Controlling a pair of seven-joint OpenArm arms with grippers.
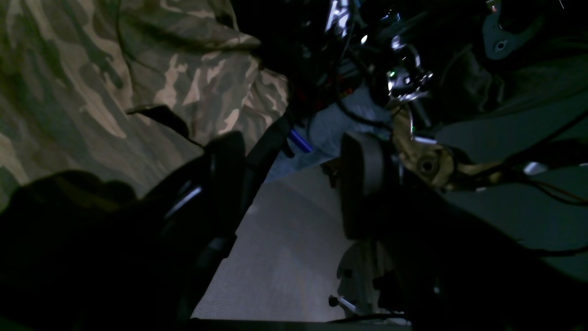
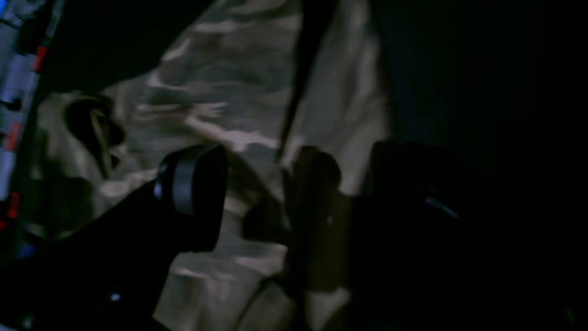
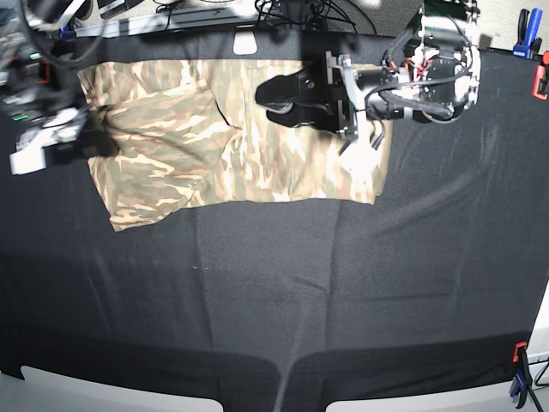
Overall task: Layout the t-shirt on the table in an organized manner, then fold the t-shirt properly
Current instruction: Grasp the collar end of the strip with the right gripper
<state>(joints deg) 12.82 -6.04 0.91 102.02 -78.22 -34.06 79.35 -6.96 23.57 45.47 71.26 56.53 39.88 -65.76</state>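
Note:
The camouflage t-shirt [image 3: 180, 137] lies spread across the far half of the black table [image 3: 283, 292], with its left part folded over and rumpled. My left gripper [image 3: 273, 99] hangs open above the shirt's middle. In the left wrist view its fingers [image 1: 223, 170] hold nothing, and the t-shirt [image 1: 92, 82] fills the upper left. My right gripper [image 3: 103, 144] is at the shirt's left edge. Its wrist view shows the jaws wide apart, with the right gripper [image 2: 285, 193] over the t-shirt's [image 2: 220, 92] wrinkled cloth. I cannot tell whether it touches the cloth.
Cables and gear [image 3: 214, 13] line the table's far edge. Red [image 3: 541, 81] and blue [image 3: 521, 39] clamps sit at the far right corner, and another clamp [image 3: 519, 378] at the near right. Black cloth covers the near half of the table.

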